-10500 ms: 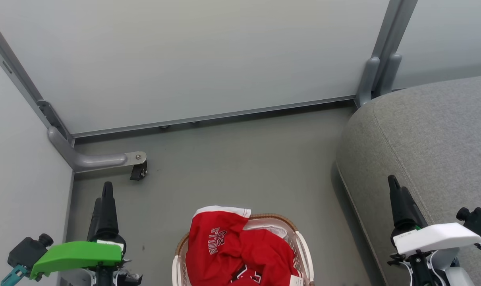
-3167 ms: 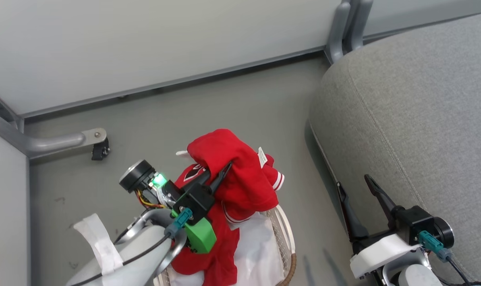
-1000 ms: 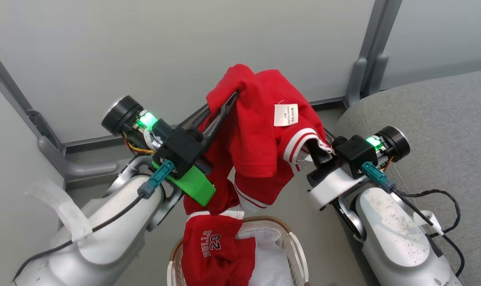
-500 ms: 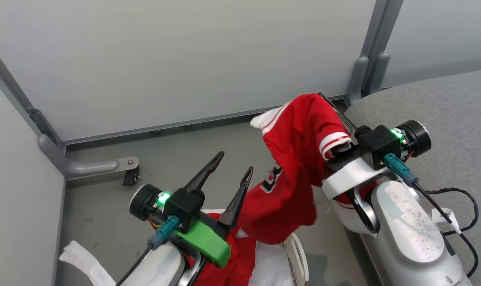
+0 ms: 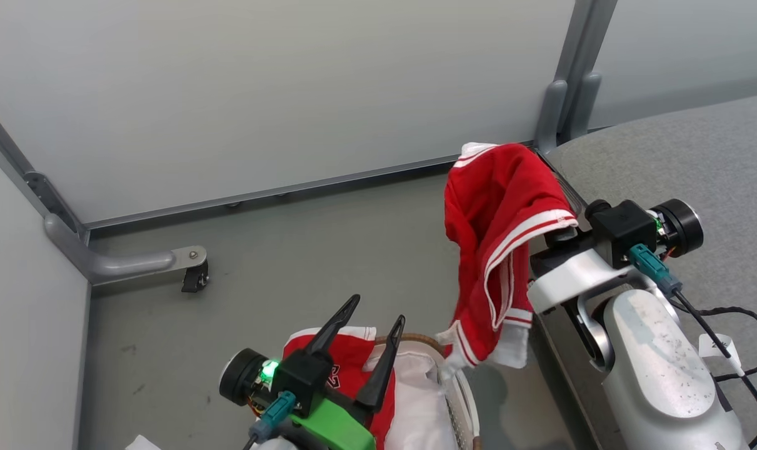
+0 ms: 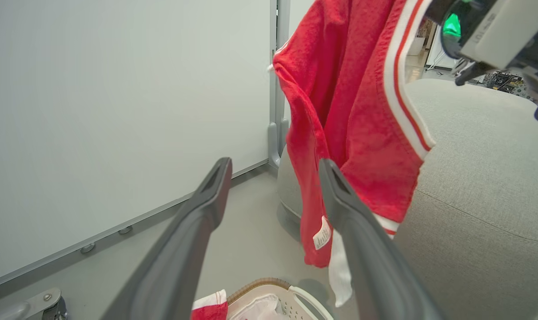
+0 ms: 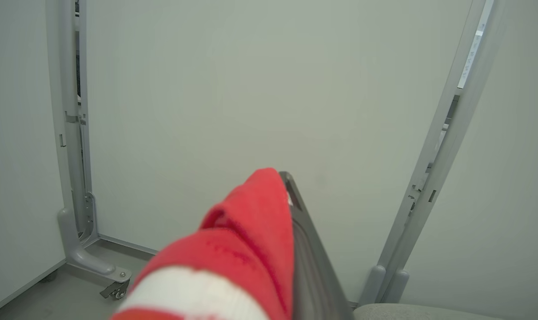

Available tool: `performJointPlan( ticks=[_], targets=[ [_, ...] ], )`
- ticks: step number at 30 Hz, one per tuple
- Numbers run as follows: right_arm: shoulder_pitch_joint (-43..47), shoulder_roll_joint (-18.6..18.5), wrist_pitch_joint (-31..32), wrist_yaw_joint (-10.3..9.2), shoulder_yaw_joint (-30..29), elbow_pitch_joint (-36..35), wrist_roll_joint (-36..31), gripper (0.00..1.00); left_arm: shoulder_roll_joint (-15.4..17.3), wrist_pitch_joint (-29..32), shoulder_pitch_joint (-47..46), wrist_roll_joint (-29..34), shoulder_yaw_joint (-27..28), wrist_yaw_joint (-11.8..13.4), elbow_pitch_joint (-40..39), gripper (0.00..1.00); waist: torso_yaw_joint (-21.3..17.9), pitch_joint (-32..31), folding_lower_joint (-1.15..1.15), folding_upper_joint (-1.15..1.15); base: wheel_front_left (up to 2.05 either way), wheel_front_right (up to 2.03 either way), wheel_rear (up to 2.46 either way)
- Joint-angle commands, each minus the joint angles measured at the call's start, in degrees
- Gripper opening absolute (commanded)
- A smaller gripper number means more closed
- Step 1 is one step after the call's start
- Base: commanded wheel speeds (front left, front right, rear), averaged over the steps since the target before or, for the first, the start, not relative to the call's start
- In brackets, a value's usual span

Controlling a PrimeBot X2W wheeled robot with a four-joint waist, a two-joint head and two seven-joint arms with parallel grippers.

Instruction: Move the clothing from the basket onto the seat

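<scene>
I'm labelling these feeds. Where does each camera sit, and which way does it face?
Head view: on the head, looking down at basket and seat; shows the open left claw, the right claw and right forearm.
Left wrist view: on the left wrist, looking along its spread fingers at the hanging red garment and seat.
Right wrist view: on the right wrist, facing the wall panel; its shut claw shows, garment draped over it.
Shared: all three show the red garment.

The clothing [image 5: 500,206] is soft, matt red cloth with white striped trim. The seat [image 5: 697,156] is coarse grey woven fabric. The basket [image 5: 416,340] is smooth white perforated plastic with a brown woven rim; its liner [image 5: 416,397] is white cloth. The floor [image 5: 290,250] is matt grey. The left end effector [image 5: 379,309] has dull, dark fingers.
</scene>
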Motion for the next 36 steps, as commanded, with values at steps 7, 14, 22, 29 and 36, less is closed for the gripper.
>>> performJointPlan(
  ticks=[7, 14, 22, 29, 36],
  targets=[
    [-1.4, -0.18, -0.14, -0.04, -0.88, -0.28, -0.59, 0.0, -1.43, -0.02, 1.74, 2.23, 2.14, -0.94, -0.35, 1.0, -3.12, 0.89, 0.0, 0.0, 0.0, 0.0, 0.0],
    [-2.76, -0.2, -0.14, -0.06, -1.22, -1.12, -1.48, 0.0, -2.1, -0.02, 1.86, 3.66, 3.55, -1.3, -0.6, 1.0, -9.42, 2.27, 0.0, 0.0, 0.0, 0.0, 0.0],
    [-3.53, -0.17, -0.14, -0.05, -3.7, -1.74, -1.68, 0.0, -2.31, -0.02, -0.29, 4.88, 4.37, -1.42, -0.38, 1.0, -16.87, 5.53, 0.0, 0.0, 0.0, 0.0, 0.0],
    [-3.52, -0.15, -0.14, -0.05, -5.73, -2.53, -0.65, 0.0, -1.68, -0.01, -1.85, 5.41, 3.89, -1.49, 0.36, 1.0, -21.06, 8.44, 0.0, 0.0, 0.0, 0.0, 0.0],
    [-4.39, -0.18, -0.14, -0.06, -7.86, -2.99, 0.74, 0.0, -0.93, 0.0, -3.19, 5.19, 3.37, -1.5, 0.63, 1.0, -22.28, 10.93, 0.0, 0.0, 0.0, 0.0, 0.0]
  ],
)
